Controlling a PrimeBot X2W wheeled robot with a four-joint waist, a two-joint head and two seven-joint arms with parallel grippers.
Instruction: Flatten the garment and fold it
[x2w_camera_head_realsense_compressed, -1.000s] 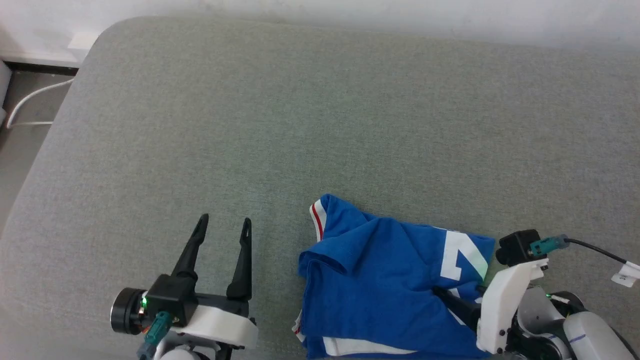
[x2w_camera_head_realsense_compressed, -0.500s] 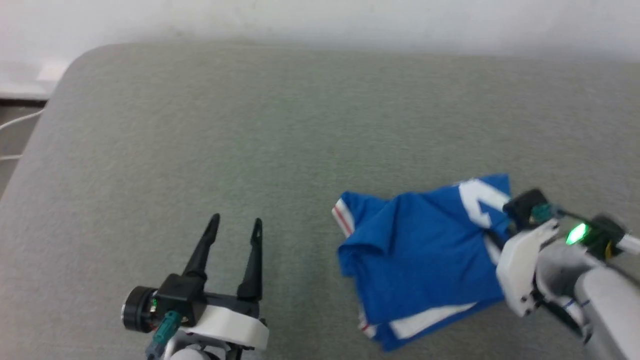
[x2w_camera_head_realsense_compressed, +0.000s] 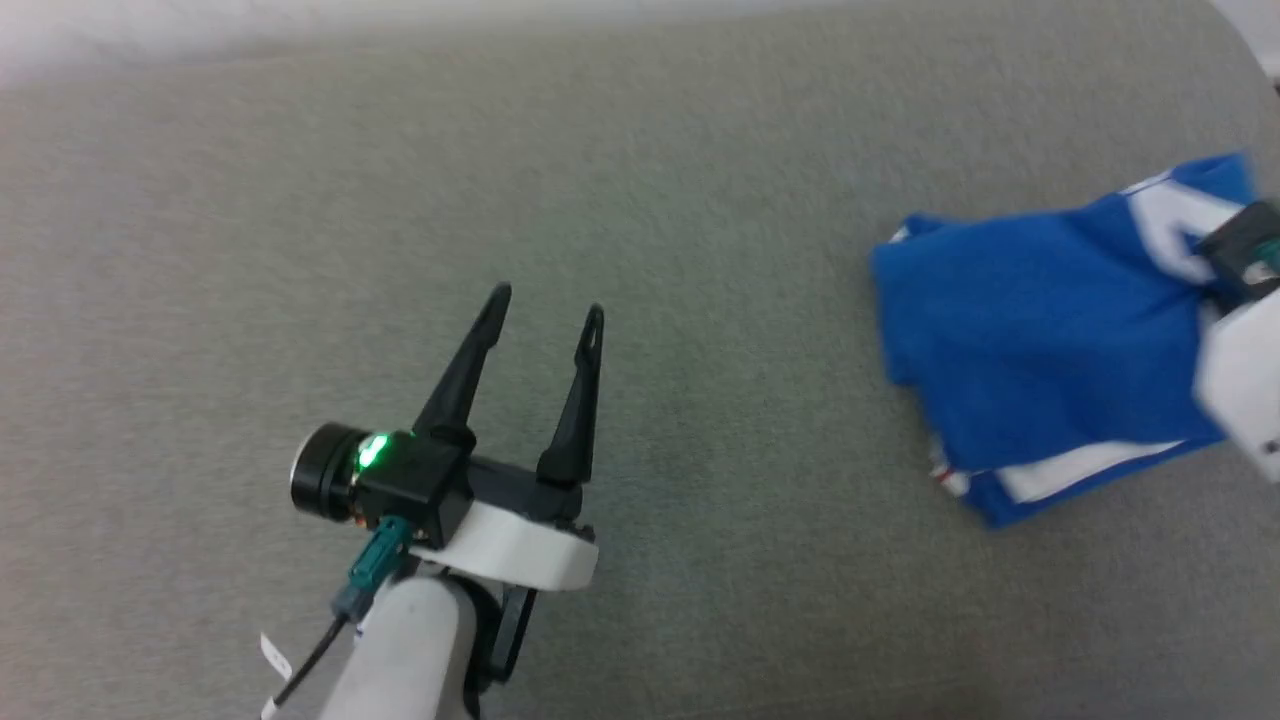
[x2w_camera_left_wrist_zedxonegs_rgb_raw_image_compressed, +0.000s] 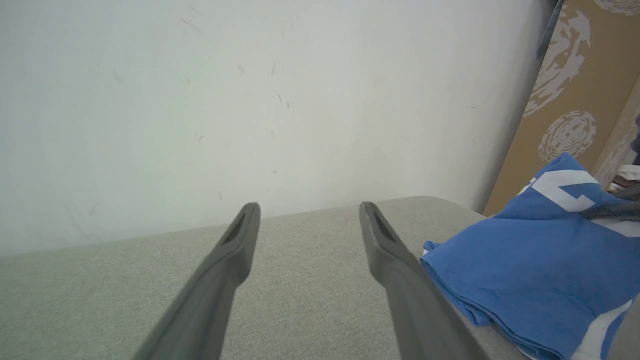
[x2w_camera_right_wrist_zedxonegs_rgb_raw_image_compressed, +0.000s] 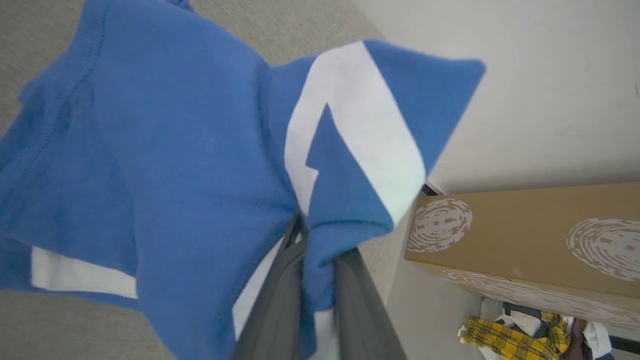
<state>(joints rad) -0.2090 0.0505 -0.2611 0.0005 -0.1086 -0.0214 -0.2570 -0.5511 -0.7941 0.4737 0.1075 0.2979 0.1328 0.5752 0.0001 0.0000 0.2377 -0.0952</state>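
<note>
**Shirt** (x2w_camera_head_realsense_compressed: 1030, 340): blue, bunched in several layers, lying at the far right of the grey cushion (x2w_camera_head_realsense_compressed: 300, 200), near its right edge. It is not flat. A white numeral shows on the raised corner.

**Right gripper** (x2w_camera_right_wrist_zedxonegs_rgb_raw_image_compressed: 320, 245): jaws clamped on a pinch of cloth just below the numeral. The cloth fans out and up from the pinch, so the grip carries that corner. In the left wrist view the lower layers rest on the cushion. Judgement: a single-point hold like this serves to drag or lift the bundle into position, not to spread it. The head view is smeared on that side, so whether the near hem is clear of the cushion cannot be settled.

**Left gripper** (x2w_camera_head_realsense_compressed: 548, 302): jaws apart and empty, held high over bare cushion, well apart from the shirt and pointing toward the wall (x2w_camera_left_wrist_zedxonegs_rgb_raw_image_compressed: 250, 75). Judgement: kept out of the way.

**Status:** flattening is not yet achieved and no fold can be credited.

**Risk:** layers pinched together may come up as one when the shirt is spread. A cardboard box (x2w_camera_right_wrist_zedxonegs_rgb_raw_image_compressed: 525, 235) stands just beyond the cushion's right end.
</note>
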